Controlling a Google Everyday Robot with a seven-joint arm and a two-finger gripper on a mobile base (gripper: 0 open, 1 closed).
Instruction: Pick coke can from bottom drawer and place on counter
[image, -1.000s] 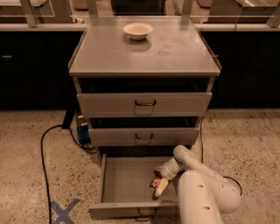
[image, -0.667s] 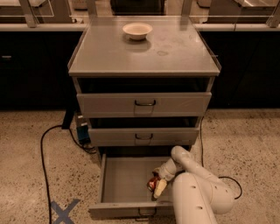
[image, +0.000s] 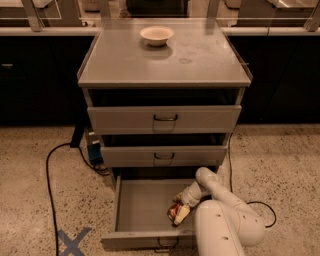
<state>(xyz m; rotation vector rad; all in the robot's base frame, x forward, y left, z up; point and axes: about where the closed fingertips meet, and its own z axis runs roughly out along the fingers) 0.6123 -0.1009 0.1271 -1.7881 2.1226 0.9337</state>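
The gripper (image: 179, 212) sits low in the frame, just right of centre, reaching down into the open bottom drawer (image: 136, 202) and pressed right up against the can (image: 173, 210); whether it has closed on the can cannot be told. The can shows as a small red patch on the drawer floor, near the drawer's middle from left to right and towards its front, partly hidden by the gripper. The white arm (image: 222, 222) comes in from the lower right and bends over the drawer's right wall. Above, the other two drawers (image: 165, 120) are pulled out slightly. The counter (image: 150, 65) fills the upper middle of the frame, and a cream bowl (image: 156, 35) stands near its far edge. A black cable (image: 50, 185) runs down the speckled floor at the left, and a blue X mark (image: 72, 242) lies at the lower left.
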